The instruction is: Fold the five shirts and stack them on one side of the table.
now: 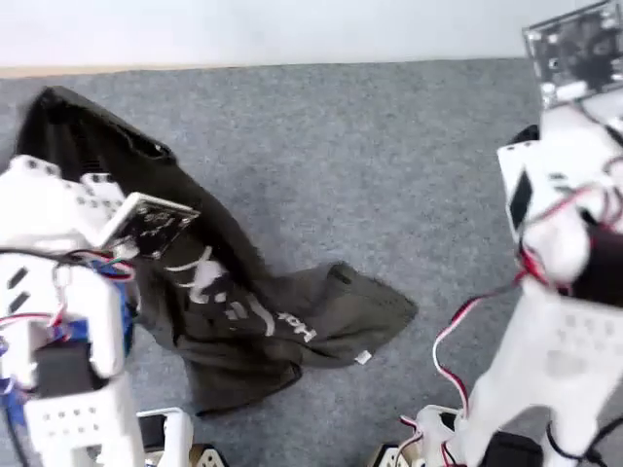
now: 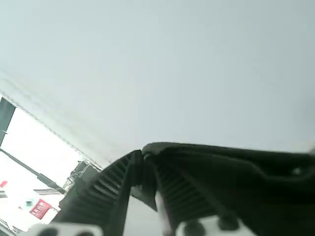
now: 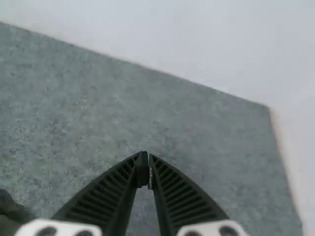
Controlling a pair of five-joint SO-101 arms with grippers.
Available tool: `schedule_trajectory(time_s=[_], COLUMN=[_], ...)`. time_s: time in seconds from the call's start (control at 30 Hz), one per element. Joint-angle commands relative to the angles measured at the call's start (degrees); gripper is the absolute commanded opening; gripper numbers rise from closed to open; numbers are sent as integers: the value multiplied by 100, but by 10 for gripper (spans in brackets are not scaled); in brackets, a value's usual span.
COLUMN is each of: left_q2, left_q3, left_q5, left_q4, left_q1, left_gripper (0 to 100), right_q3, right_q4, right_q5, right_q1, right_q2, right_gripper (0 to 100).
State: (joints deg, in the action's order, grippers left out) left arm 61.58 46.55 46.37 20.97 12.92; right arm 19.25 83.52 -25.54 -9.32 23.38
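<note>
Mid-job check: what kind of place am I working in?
Likely an indoor tabletop test rig: grey felt-like mat, plain white wall behind it, one dark shirt held by the left gripper.

A dark shirt with white print lies crumpled on the grey mat, its far-left end apparently lifted.

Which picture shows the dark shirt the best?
The high view: most of the dark shirt lies crumpled on the grey table. The left wrist view shows a fold pinched in the left gripper; the right wrist view, a dark scrap.
</note>
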Motion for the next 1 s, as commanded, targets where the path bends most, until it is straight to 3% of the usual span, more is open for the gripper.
schedule_trajectory(time_s=[0.0, 0.3, 0.4, 0.73, 0.97], left_q2=[44, 70, 105, 123, 123], left_q3=[743, 1411, 1587, 1604, 1596], left_q5=[26, 299, 299, 299, 563], left_q4=[-985, -1011, -923, 1231, 2163], left_q1=[-53, -141, 167, 1749, 2664], left_gripper=[4, 4, 4, 4, 4], right_q3=[-1046, -2426, -2585, -2637, -2593], right_q4=[-927, -1349, -1297, -1297, -1464], right_q5=[123, 123, 123, 123, 132], right_q1=[57, 892, 1332, 2352, 2738], right_q2=[110, 119, 101, -171, -1191], right_gripper=[10, 10, 10, 10, 11])
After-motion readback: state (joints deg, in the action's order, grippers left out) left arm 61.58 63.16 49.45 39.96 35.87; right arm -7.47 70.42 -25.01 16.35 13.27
